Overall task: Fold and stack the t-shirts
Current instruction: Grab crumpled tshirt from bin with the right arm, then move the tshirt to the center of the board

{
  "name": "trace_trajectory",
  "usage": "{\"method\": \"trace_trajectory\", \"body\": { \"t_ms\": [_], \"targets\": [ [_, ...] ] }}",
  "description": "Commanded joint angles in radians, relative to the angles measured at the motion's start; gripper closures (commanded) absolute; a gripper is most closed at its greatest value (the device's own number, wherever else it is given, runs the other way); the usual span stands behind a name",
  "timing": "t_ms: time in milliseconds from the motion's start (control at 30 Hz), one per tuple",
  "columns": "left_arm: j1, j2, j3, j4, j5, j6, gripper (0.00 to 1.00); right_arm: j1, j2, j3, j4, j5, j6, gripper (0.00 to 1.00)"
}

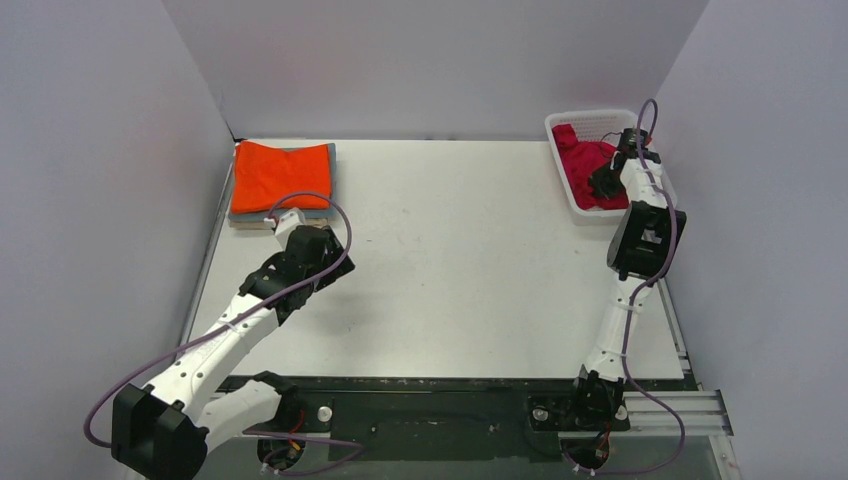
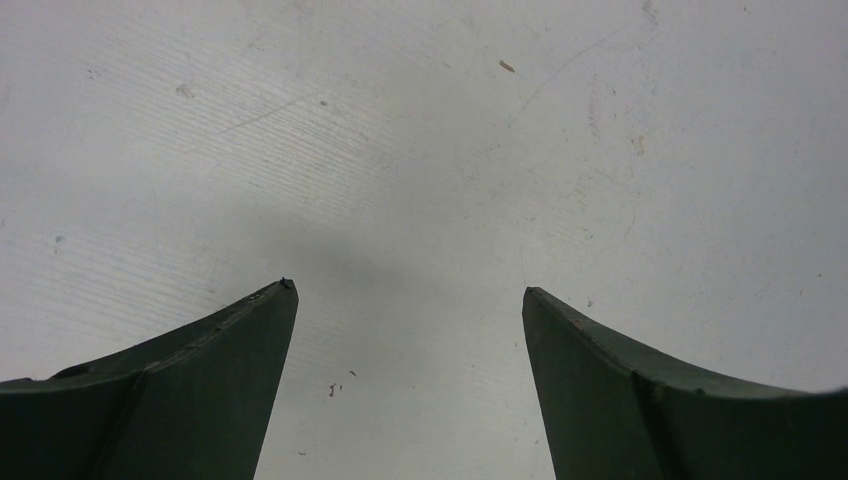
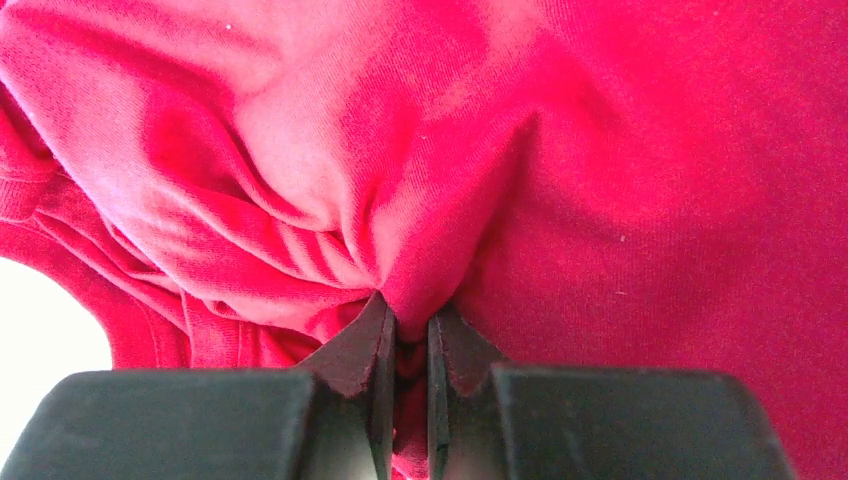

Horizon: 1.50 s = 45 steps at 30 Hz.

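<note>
Red tee [image 1: 575, 155] bunched in basket [image 1: 585, 116] — your right gripper [image 3: 408, 335] clamped on fold, likely for lift-out. Left gripper [image 2: 410, 300] spread wide, empty, over table [image 2: 400, 120] beside orange tee [image 1: 282, 175] — probably waiting to help fold.

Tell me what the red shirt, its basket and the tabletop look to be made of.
The red shirt: soft matte knit cloth, judging by fine ribbing and puckers where the right gripper pinches it. The basket: probably white plastic, with mesh walls. The tabletop: hard, dull white board, scuffed and speckled; laminate or paint, unclear.
</note>
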State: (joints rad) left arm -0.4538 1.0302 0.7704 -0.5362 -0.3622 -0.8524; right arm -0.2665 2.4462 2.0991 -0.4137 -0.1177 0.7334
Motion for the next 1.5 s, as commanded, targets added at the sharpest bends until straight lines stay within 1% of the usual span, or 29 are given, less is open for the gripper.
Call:
{"method": "trace_trajectory", "body": {
  "t_ms": [0,133,233,367,433,500,567,633,733,800,967,1000,1100,1200,1267,1300,1333,1367,1400,1433,1467],
  "targets": [
    [0.015,-0.045,0.044,-0.008,-0.01,0.013,0.07,0.017,-0.072,0.006,0.019,-0.019,-0.023,1.0],
    [0.018,-0.071,0.043,-0.006,0.009,0.016,0.07,0.038,-0.243,-0.057,0.113,0.003,-0.059,1.0],
    [0.02,-0.096,0.034,0.001,0.029,0.017,0.07,0.066,-0.431,-0.142,0.182,0.049,-0.08,1.0],
    [0.02,-0.129,0.021,0.002,0.05,0.019,0.07,0.11,-0.627,-0.217,0.269,0.11,-0.106,1.0],
    [0.02,-0.15,0.013,0.001,0.056,0.019,0.07,0.134,-0.707,-0.232,0.302,0.144,-0.12,1.0],
    [0.019,-0.175,0.011,-0.008,0.059,0.018,0.07,0.155,-0.768,-0.223,0.324,0.129,-0.123,1.0],
    [0.02,-0.208,0.005,-0.018,0.059,0.018,0.07,0.182,-0.812,-0.185,0.321,0.055,-0.125,1.0],
    [0.02,-0.244,0.0,-0.028,0.059,0.015,0.07,0.215,-0.838,-0.125,0.27,-0.022,-0.127,1.0],
    [0.019,-0.302,-0.005,-0.049,0.058,0.012,0.07,0.308,-0.879,-0.045,0.227,-0.138,-0.128,1.0],
    [0.02,-0.334,-0.005,-0.075,0.052,0.008,0.07,0.375,-0.903,-0.023,0.211,-0.197,-0.127,1.0],
    [0.021,-0.393,0.004,-0.18,-0.012,-0.054,0.07,0.595,-0.937,-0.009,0.144,-0.254,-0.169,1.0],
    [0.02,-0.409,0.006,-0.191,-0.019,-0.061,0.07,0.621,-0.935,-0.01,0.138,-0.26,-0.178,1.0],
    [0.021,-0.437,0.023,-0.253,-0.037,-0.073,0.07,0.736,-0.928,-0.024,0.104,-0.243,-0.213,1.0],
    [0.021,-0.461,0.031,-0.305,-0.058,-0.092,0.07,0.789,-0.936,-0.104,0.023,-0.192,-0.28,1.0],
    [0.021,-0.469,0.032,-0.345,-0.067,-0.106,0.07,0.801,-0.975,-0.249,0.01,-0.143,-0.292,1.0],
    [0.021,-0.468,0.03,-0.364,-0.069,-0.108,0.07,0.801,-1.018,-0.394,0.014,-0.102,-0.293,1.0],
    [0.02,-0.468,0.029,-0.373,-0.071,-0.113,0.07,0.802,-1.04,-0.473,0.039,-0.076,-0.288,0.98],
    [0.02,-0.461,0.028,-0.388,-0.071,-0.115,0.07,0.803,-1.087,-0.644,0.057,-0.021,-0.28,0.84],
    [0.021,-0.457,0.029,-0.394,-0.07,-0.116,0.07,0.802,-1.108,-0.725,0.088,0.006,-0.264,0.73],
    [0.02,-0.448,0.028,-0.401,-0.065,-0.116,0.06,0.802,-1.142,-0.876,0.094,0.058,-0.246,0.51],
    [0.02,-0.442,0.027,-0.406,-0.062,-0.111,0.07,0.802,-1.155,-0.937,0.094,0.087,-0.236,0.44]
  ]
}}
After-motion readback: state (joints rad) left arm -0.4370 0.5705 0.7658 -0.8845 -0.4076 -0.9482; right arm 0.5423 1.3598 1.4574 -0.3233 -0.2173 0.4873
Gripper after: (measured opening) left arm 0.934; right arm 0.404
